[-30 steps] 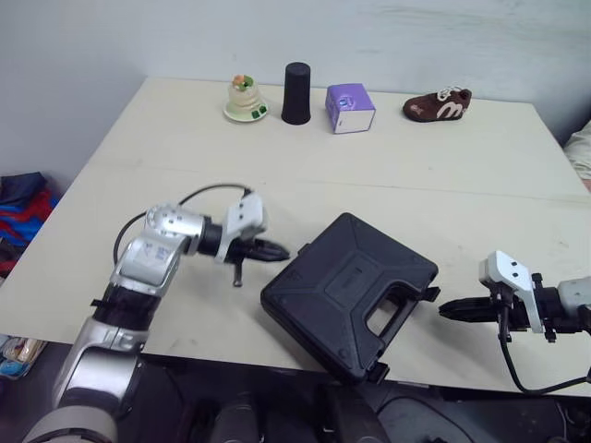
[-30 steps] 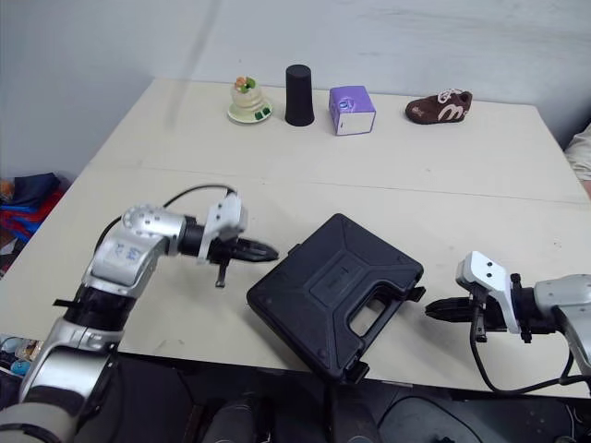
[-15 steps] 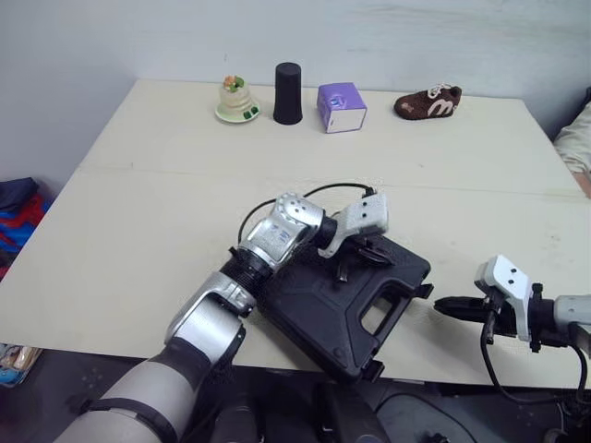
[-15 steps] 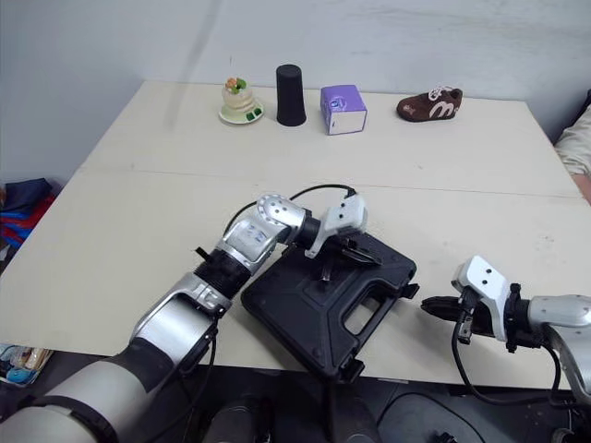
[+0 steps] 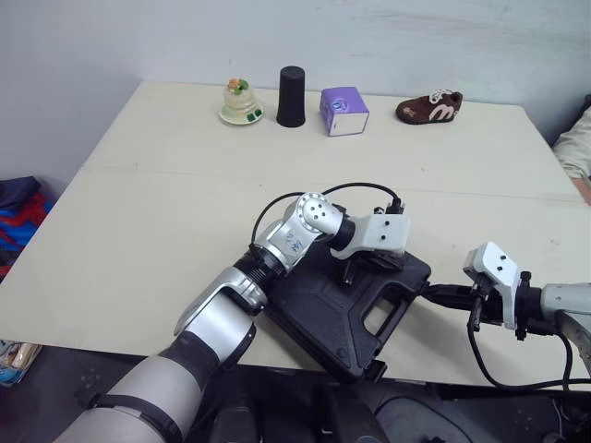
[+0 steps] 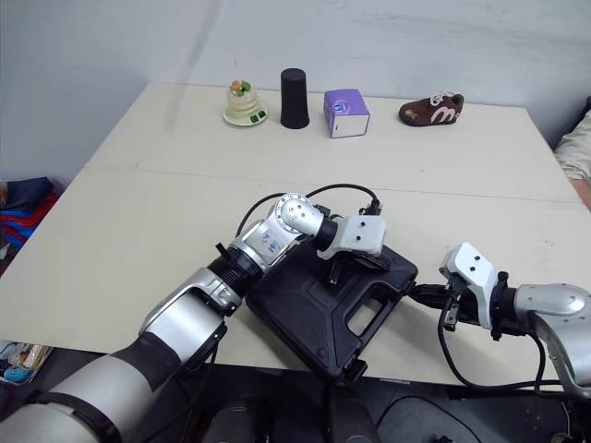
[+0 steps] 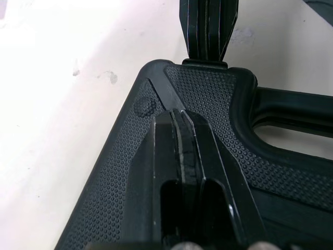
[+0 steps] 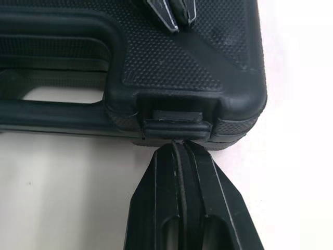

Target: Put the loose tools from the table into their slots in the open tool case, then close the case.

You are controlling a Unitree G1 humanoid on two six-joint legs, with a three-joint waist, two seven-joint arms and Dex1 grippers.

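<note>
**Latching the closed case**

The tool case (image 5: 343,305) lies shut near the front edge of the surface (image 5: 175,185). My left hand (image 7: 188,156), pinched narrow, rests on its lid. My right hand (image 8: 179,169), equally narrow, noses against the latch (image 8: 177,125). Next, I judge, that latch needs pressing home.

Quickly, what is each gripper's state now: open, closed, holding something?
Left gripper: closed, holding nothing, over the black plastic tool case.
Right gripper: closed, holding nothing, at the case's latch.

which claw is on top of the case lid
The left claw, shut, over the lid of the closed tool case. The right claw is beside the case, tip at its latch.
</note>
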